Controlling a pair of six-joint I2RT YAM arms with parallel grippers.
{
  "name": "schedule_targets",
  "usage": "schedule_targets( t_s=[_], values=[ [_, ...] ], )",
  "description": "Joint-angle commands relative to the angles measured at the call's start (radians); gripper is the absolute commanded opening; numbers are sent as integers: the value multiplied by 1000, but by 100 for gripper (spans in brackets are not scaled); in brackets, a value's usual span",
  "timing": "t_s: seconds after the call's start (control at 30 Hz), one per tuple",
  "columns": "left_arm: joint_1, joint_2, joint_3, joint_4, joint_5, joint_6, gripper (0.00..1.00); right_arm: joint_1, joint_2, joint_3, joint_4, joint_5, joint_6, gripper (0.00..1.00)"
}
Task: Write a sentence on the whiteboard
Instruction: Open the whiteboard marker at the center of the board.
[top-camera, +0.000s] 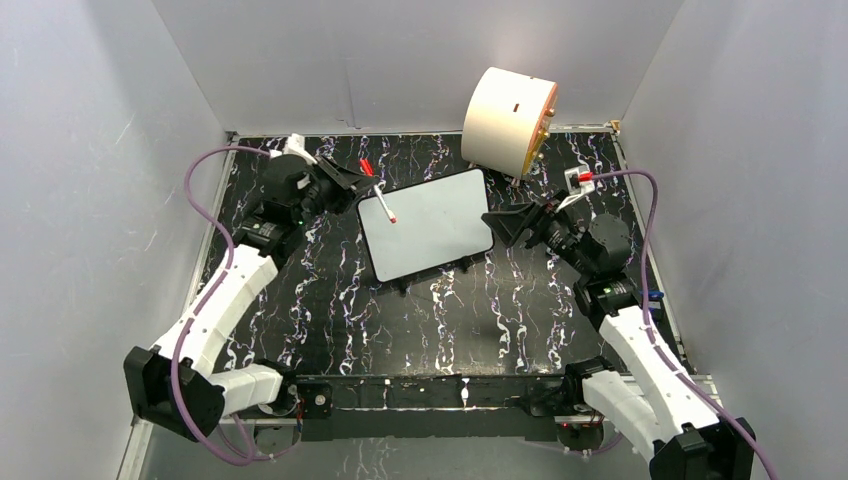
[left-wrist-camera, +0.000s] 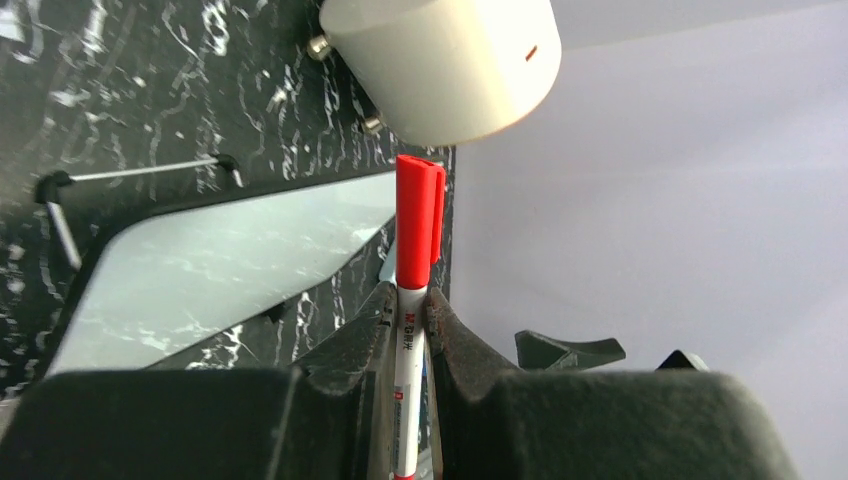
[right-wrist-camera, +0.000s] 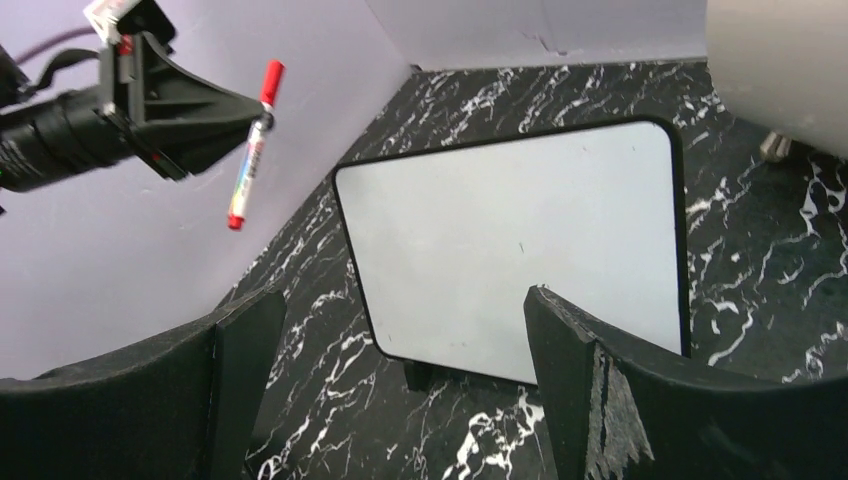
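The whiteboard (top-camera: 425, 225) lies slightly propped on the black marbled table, its white face (right-wrist-camera: 520, 250) bare; no sentence shows on it. My left gripper (top-camera: 366, 186) hovers over the board's far left corner, shut on a white marker (top-camera: 378, 193) with a red cap. In the left wrist view the marker (left-wrist-camera: 415, 260) stands pinched between the fingers (left-wrist-camera: 455, 340), cap pointing away. The marker's small red lower end hangs above the board. My right gripper (top-camera: 503, 224) sits by the board's right edge, open and holding nothing (right-wrist-camera: 398, 300).
A big cream cylinder (top-camera: 508, 120) on small feet leans at the back right, close to the board's far corner and the right arm. Grey walls enclose the table on three sides. A thin wire stand (left-wrist-camera: 140, 172) shows behind the board.
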Motion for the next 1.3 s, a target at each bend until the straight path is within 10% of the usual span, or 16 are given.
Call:
schedule_targets(
  t_s=[0.0, 0.73, 1.27],
  values=[
    [-88, 6, -17, 96, -108, -91, 0, 23, 11, -5, 243, 5, 72, 99],
    [-343, 84, -87, 361, -367, -308, 0, 424, 260, 84, 436, 403, 13, 93],
    [-378, 95, -148, 441, -387, -366, 0, 458, 297, 67, 498, 491, 38, 54]
  ],
)
